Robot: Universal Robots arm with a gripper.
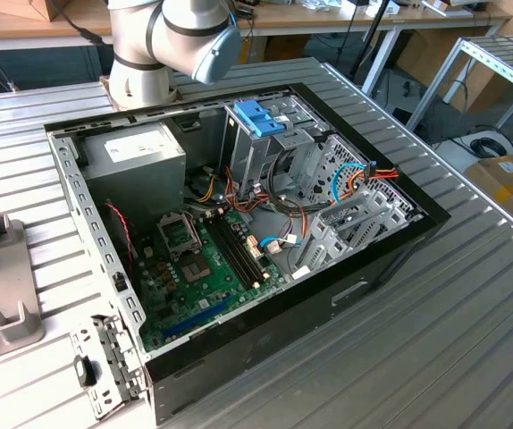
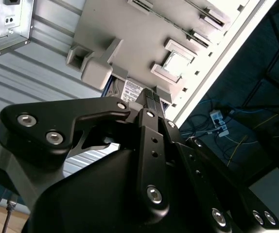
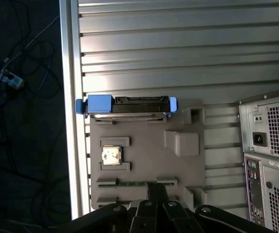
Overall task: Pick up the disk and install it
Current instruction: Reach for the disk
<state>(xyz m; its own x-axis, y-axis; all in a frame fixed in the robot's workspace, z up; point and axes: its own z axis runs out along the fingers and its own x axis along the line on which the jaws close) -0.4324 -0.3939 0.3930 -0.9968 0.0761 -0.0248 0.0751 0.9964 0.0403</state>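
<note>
Near the table edge [image 3: 72,121], the disk [image 3: 127,105] on grey holder [image 3: 144,151].

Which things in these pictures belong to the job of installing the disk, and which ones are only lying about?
For the job: disk, at the edge of the grey tray; gripper; open computer case.
Lying about: square chip on the tray; power strip on the floor; metal bracket beside the case.
</note>
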